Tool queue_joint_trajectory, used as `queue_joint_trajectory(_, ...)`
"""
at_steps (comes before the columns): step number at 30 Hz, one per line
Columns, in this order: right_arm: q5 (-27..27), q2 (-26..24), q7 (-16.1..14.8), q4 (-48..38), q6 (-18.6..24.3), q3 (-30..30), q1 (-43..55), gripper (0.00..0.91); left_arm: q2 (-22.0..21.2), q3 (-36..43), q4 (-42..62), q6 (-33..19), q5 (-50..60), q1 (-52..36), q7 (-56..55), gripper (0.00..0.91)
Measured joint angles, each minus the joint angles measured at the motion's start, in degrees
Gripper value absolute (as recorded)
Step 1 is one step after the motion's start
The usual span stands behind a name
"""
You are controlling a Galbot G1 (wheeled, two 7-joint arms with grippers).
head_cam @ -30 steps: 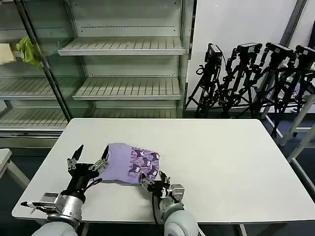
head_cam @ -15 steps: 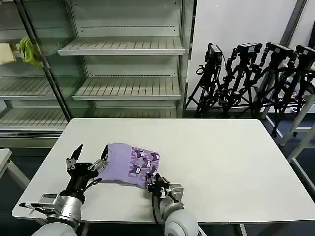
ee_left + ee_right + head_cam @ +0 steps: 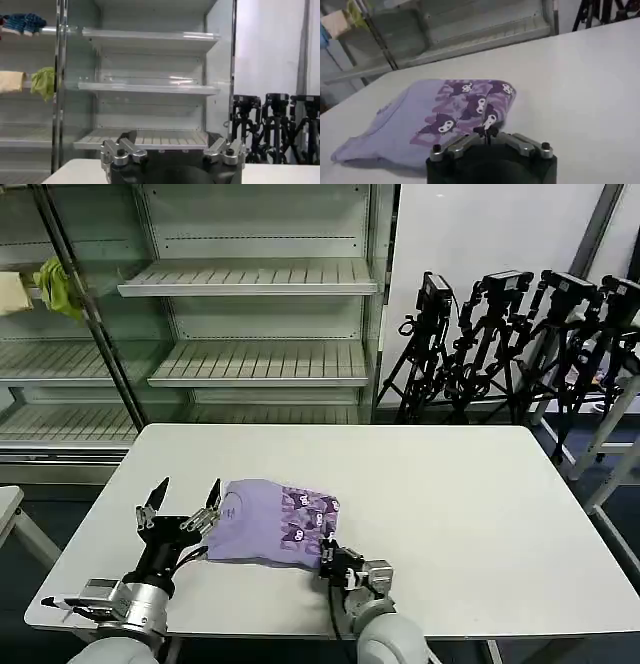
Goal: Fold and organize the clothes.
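Lavender T-shirt (image 3: 268,524) lay folded on white table (image 3: 470,514) before bare shelving (image 3: 250,364) and tripods (image 3: 520,334).
Left gripper (image 3: 182,502) was spread beside it; right gripper (image 3: 337,552) was clenched at its near edge, holding the cloth.

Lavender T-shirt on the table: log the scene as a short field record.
garment: lavender T-shirt, folded, dark purple cartoon print up
surface: white table
left gripper: open, beside the shirt's left edge
right gripper: shut, at the shirt's near right corner
background: shelving, yellow-green cloth, tripods
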Motion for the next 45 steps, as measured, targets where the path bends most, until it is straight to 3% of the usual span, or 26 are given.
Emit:
queue_joint_trajectory(21, 0.35, -12.29, -1.34, 6.84, -0.11, 10.51, -2.88, 0.000, -1.64, 2.23, -0.56, 0.03, 0.94, -0.24, 0.11, 0.907)
queue_joint_trajectory(22, 0.25, -12.68, -1.50, 6.84, -0.16, 10.91, -2.91, 0.081, -1.67, 2.29, -0.49, 0.02, 0.98, -0.25, 0.12, 0.907)
queue_joint_trajectory(23, 0.11, -13.00, -1.64, 6.84, -0.17, 11.27, -2.92, 0.907, -1.71, 2.31, -0.42, -0.01, 1.00, -0.24, 0.12, 0.907)
queue_joint_trajectory(45, -8.88, -14.57, -3.27, 5.78, 1.78, 14.83, -3.39, 0.907, -1.46, 3.75, 0.34, -0.35, -0.95, -1.05, 0.85, 0.907)
